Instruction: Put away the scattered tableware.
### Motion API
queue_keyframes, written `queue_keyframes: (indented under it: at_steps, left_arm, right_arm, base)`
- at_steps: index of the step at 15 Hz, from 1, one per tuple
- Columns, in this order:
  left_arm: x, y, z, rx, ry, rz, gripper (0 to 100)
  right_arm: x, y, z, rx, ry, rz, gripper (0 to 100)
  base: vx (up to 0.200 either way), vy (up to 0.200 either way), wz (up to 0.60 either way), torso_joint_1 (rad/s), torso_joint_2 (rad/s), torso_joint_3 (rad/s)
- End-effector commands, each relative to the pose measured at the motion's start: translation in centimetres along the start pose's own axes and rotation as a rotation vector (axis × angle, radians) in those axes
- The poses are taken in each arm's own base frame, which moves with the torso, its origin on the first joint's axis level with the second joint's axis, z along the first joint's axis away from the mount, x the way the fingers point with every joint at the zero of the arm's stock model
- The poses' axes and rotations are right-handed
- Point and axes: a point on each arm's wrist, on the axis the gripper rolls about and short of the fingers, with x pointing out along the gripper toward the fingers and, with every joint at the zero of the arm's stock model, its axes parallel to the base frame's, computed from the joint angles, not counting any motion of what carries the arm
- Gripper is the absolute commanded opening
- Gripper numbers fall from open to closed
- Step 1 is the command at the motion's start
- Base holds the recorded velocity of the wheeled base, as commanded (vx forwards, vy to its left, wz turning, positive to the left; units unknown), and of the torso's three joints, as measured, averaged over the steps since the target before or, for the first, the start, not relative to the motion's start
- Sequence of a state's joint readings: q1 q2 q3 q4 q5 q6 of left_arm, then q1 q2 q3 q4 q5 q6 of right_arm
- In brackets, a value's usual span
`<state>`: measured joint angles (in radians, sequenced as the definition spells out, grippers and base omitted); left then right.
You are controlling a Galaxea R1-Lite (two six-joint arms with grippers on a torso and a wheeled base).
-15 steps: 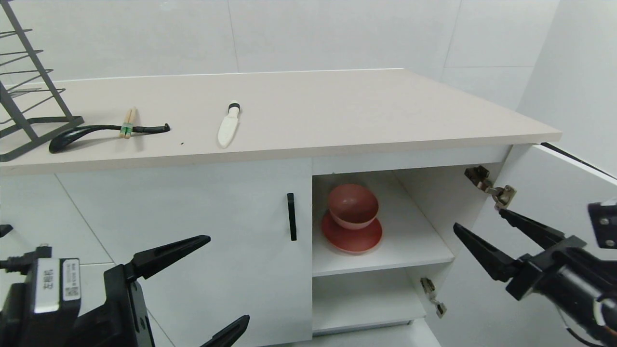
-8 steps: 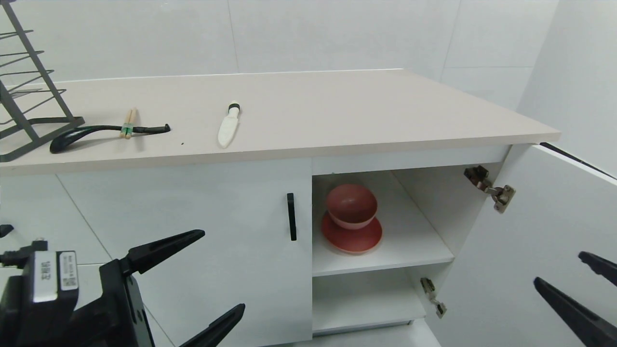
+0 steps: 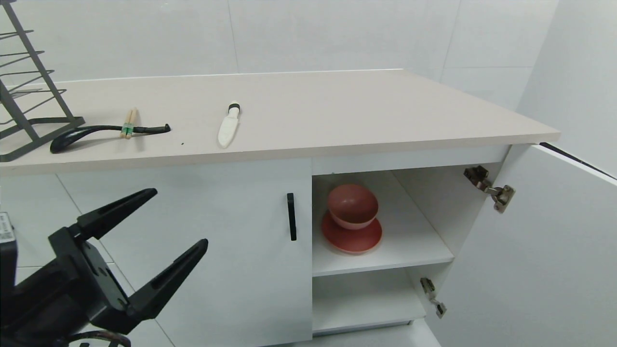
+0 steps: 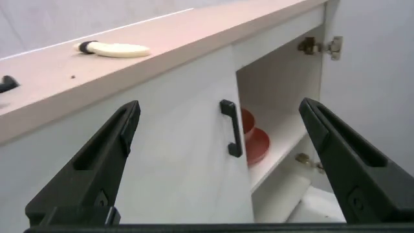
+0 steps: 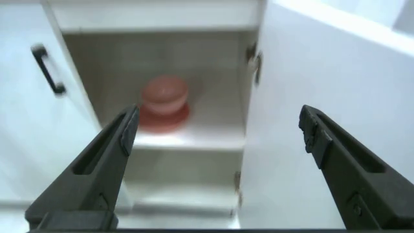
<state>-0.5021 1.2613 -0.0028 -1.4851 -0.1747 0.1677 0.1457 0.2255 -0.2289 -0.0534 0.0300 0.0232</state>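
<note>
Head/counter: knife point(image 3: 228, 126), black spoon point(image 3: 72, 137) and chopsticks point(image 3: 128, 123) lie loose at 10–11 o'clock on the counter point(image 3: 337, 111), near the rack point(image 3: 29, 96); not stowed.
Head/cabinet: door point(image 3: 530, 231) open at 4 o'clock for access; bowl point(image 3: 353, 205) sits on plate point(image 3: 352, 238) on the shelf point(image 3: 414, 241) (stacked to save room, I'd guess).
Head/left gripper point(image 3: 179, 217): 8 o'clock, jaws spread, empty.
Left wrist: jaws wide, facing the black handle point(image 4: 229, 126).
Right wrist: right gripper point(image 5: 220, 113) released, empty, facing the shelf.

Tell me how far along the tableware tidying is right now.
Done: a red bowl sits on a red plate on the cupboard shelf, right door open. In hand: nothing; the left gripper and right gripper are open and empty. Left: the black ladle, chopsticks and white knife lie on the counter.
</note>
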Motion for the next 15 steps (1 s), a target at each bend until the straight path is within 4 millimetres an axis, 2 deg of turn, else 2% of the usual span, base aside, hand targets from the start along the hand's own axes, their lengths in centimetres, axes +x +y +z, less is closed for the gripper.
queue_keyframes:
  at_steps: [1,4,7,9,11,13,15]
  left_arm:
    - [-1.4,0.5,1.3,0.004,-0.056,0.136,100]
    - [-4.3,0.6,2.7,-0.026,-0.097,0.320,100]
    - [-8.1,0.1,3.2,-0.032,-0.110,0.378,100]
    - [-12.0,-0.7,2.6,0.013,-0.100,0.523,100]
    - [-15.0,-2.2,1.8,0.043,-0.080,0.617,100]
    - [-15.8,-3.1,1.1,0.036,-0.050,0.697,100]
    - [-15.8,-3.3,0.4,0.040,-0.031,0.737,100]
  right_arm:
    - [-2.0,0.1,0.4,0.003,-0.133,-0.041,100]
    - [-2.0,0.3,0.5,-0.003,-0.131,-0.080,100]
    - [-1.7,0.5,0.2,-0.009,-0.108,-0.115,100]
    - [-2.2,0.5,-1.1,-0.011,-0.124,-0.129,100]
    - [-1.9,0.5,-3.5,-0.018,-0.096,-0.142,100]
    - [-1.3,0.3,-5.6,-0.007,-0.037,-0.145,100]
    - [-1.1,0.2,-7.4,0.005,0.088,-0.155,100]
  base:
    - [0.000,0.000,0.00,0.000,0.00,0.000]
    - [0.000,0.000,0.00,0.000,0.00,0.000]
    - [0.000,0.000,0.00,0.000,0.00,0.000]
    - [0.000,0.000,0.00,0.000,0.00,0.000]
    - [0.000,0.000,0.00,0.000,0.00,0.000]
    - [0.000,0.000,0.00,0.000,0.00,0.000]
    - [0.000,0.000,0.00,0.000,0.00,0.000]
